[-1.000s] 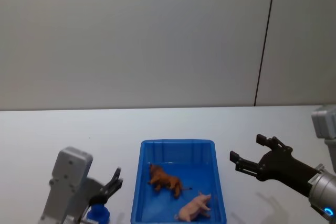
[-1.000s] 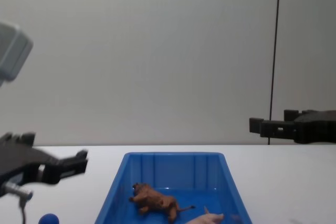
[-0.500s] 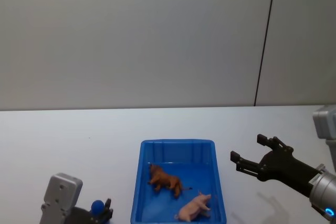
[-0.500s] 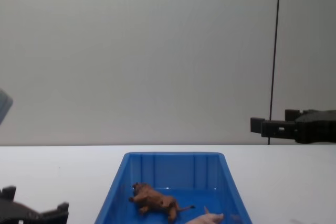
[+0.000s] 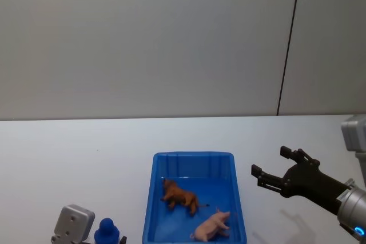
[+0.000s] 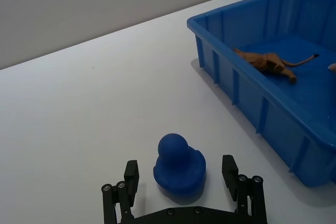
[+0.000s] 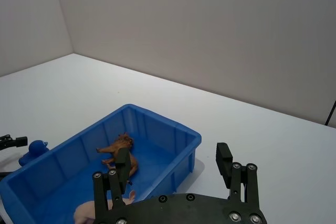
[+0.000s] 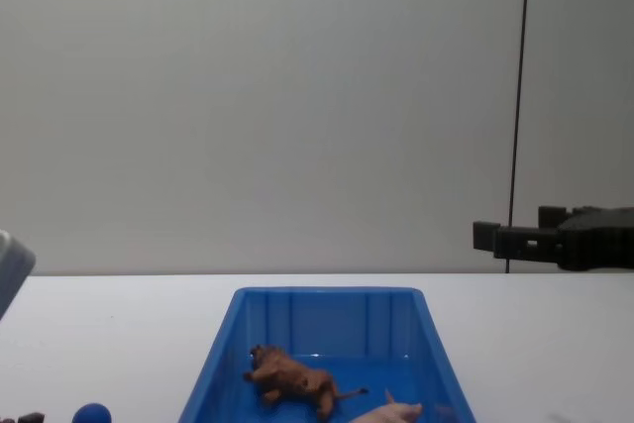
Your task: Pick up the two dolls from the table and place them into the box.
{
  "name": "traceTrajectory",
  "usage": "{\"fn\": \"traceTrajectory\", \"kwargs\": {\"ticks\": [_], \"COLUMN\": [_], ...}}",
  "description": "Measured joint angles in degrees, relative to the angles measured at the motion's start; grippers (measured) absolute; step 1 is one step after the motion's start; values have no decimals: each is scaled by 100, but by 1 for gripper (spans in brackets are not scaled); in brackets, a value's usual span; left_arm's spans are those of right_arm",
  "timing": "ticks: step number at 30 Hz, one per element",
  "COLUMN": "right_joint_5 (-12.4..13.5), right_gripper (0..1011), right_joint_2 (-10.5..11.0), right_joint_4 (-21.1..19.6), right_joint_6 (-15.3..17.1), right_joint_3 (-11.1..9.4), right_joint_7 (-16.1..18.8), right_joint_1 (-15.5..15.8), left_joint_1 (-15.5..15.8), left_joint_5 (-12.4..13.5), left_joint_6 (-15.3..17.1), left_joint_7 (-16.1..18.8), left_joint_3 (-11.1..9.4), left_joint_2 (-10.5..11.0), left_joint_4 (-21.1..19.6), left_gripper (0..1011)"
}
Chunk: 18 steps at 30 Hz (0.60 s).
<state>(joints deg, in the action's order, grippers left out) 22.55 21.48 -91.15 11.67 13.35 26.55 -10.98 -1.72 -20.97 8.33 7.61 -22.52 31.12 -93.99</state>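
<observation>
Both dolls lie inside the blue box (image 5: 193, 158) on the white table (image 5: 68, 152). The brown lion (image 5: 180, 197) rests mid-box, and the pink pig (image 5: 211, 227) lies nearer its front right corner. The chest view shows the lion (image 8: 287, 378) and the pig (image 8: 391, 411) over the box's rim (image 8: 327, 294). My right gripper (image 5: 273, 168) hovers open to the right of the box with nothing in it; its wrist view shows it (image 7: 172, 156) beside the box's right side. Low at the front left, my left gripper (image 6: 179, 162) stands open.
A small blue rounded toy (image 6: 178, 163) sits on the table between the left gripper's open fingers (image 6: 128, 182), left of the box wall (image 6: 247, 93). It also appears as the blue toy (image 5: 106, 231) beside the left arm (image 5: 73, 226). Bare tabletop lies on both sides.
My left arm has drawn back and down toward the front left edge, uncovering the blue toy. The right arm, the box and both dolls have not moved.
</observation>
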Motion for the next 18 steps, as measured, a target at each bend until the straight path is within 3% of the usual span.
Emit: {"fn": "traceTrajectory", "kwargs": {"ticks": [13, 18], "right_joint_5": [0, 0], "right_gripper": [1001, 1001], "right_joint_2": [1, 2], "right_joint_4": [0, 0], "right_joint_6": [0, 0], "right_joint_3": [1, 1], "right_joint_7": [0, 0], "right_joint_1": [1, 2], "left_joint_1": [86, 127], "left_joint_5": [136, 194], "left_joint_6": [-129, -140], "left_joint_7": [-144, -185], "left_joint_3": [24, 41], "left_joint_2": [-120, -155], "left_joint_4": [270, 334], "left_gripper": [1000, 906]}}
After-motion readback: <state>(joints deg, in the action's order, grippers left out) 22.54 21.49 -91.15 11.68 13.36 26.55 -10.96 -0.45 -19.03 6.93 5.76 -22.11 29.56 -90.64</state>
